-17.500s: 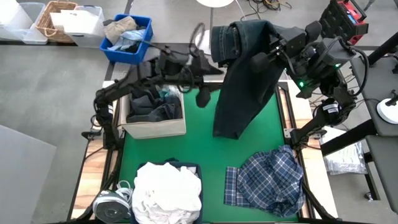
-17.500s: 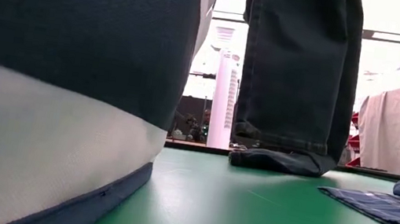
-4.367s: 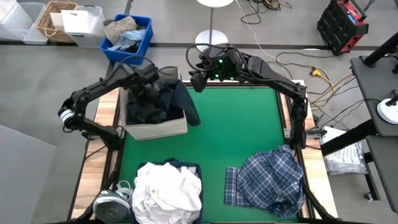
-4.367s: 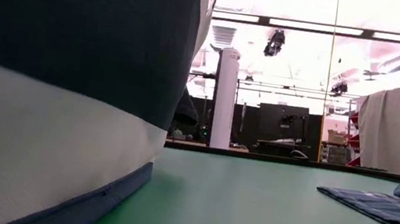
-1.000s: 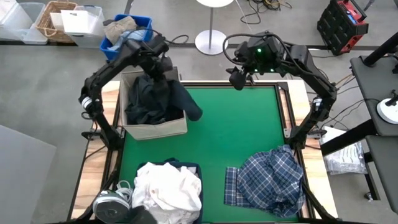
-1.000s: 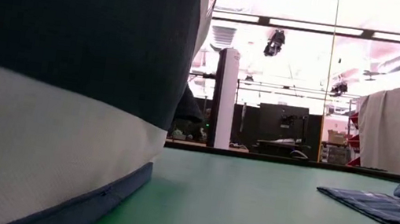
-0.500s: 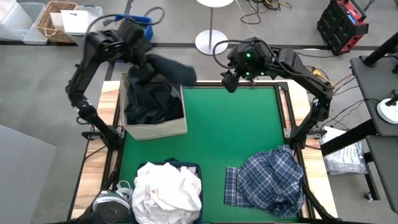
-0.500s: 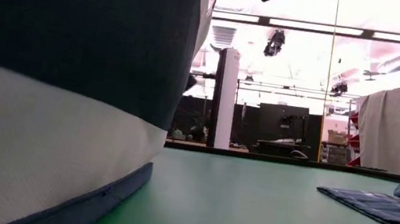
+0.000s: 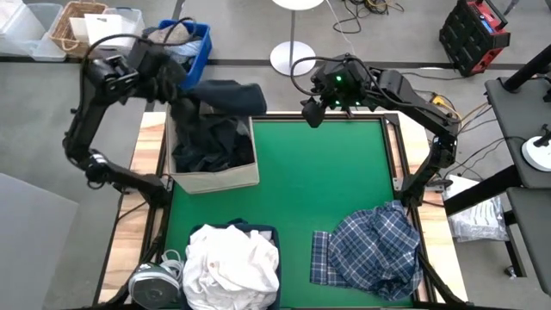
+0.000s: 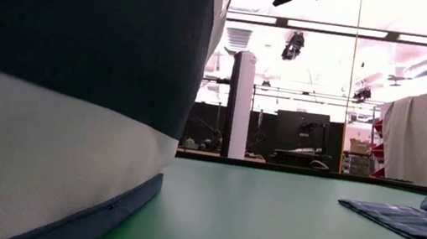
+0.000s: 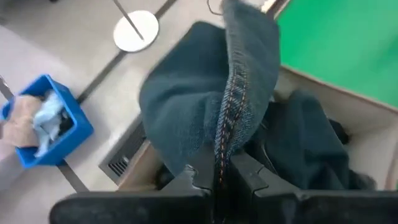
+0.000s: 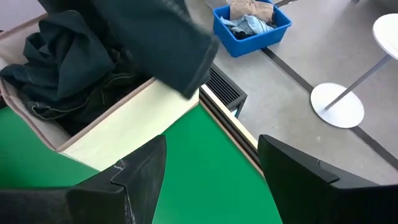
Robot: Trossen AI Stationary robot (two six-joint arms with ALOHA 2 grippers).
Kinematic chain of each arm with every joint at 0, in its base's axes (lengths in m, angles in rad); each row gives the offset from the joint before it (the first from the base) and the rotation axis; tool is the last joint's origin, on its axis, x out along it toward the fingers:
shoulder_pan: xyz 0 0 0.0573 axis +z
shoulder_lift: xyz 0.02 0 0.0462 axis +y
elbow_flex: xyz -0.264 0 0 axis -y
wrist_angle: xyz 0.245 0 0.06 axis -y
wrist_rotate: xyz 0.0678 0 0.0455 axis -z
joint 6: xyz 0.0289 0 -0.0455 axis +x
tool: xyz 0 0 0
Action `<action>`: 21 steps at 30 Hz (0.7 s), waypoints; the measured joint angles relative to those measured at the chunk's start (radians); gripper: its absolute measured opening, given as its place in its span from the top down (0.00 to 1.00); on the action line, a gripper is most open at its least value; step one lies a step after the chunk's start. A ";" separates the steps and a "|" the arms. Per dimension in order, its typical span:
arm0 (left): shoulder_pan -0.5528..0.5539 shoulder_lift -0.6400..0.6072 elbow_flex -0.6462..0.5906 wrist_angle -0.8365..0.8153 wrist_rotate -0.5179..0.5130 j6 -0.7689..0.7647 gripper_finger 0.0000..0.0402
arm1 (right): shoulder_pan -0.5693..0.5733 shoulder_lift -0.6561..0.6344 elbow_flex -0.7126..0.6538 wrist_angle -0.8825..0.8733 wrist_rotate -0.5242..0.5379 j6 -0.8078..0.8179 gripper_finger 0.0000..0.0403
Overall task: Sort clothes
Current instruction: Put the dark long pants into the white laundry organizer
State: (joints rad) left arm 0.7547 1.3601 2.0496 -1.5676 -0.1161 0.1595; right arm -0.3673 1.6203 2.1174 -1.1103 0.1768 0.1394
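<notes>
The left gripper (image 11: 219, 177) has its jaws pinched on the stitched seam of a dark denim garment (image 11: 208, 106), which rises above a beige bin (image 11: 323, 102) holding more dark clothes (image 11: 305, 149). Beside it lie the green worktop (image 11: 348, 43), a blue crate (image 11: 43, 127) and a white round base (image 11: 137, 31).

Green worktop (image 9: 327, 185). Beige fabric box (image 9: 217, 178) at far left corner. Blue bin (image 9: 196, 52), wicker basket (image 9: 71, 24) and white round stand base (image 9: 291, 58) on floor beyond.
</notes>
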 joint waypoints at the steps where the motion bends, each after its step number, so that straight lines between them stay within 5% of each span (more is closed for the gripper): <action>1: 0.001 -0.024 -0.034 -0.001 0.016 -0.005 1.00 | 0.000 0.000 0.000 0.000 0.000 0.002 0.39; 7: 0.019 -0.112 -0.303 -0.004 0.221 -0.034 1.00 | 0.000 0.000 -0.001 0.028 0.000 0.003 0.39; 14: 0.020 -0.098 -0.593 -0.004 0.231 -0.073 1.00 | 0.000 0.000 -0.001 0.053 0.000 0.021 0.39; 21: 0.019 -0.017 -0.693 -0.005 0.222 -0.040 1.00 | 0.000 0.000 -0.001 0.053 0.000 0.026 0.39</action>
State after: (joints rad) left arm 0.7742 1.3429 1.3563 -1.5729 0.1057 0.1197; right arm -0.3672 1.6207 2.1162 -1.0576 0.1768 0.1650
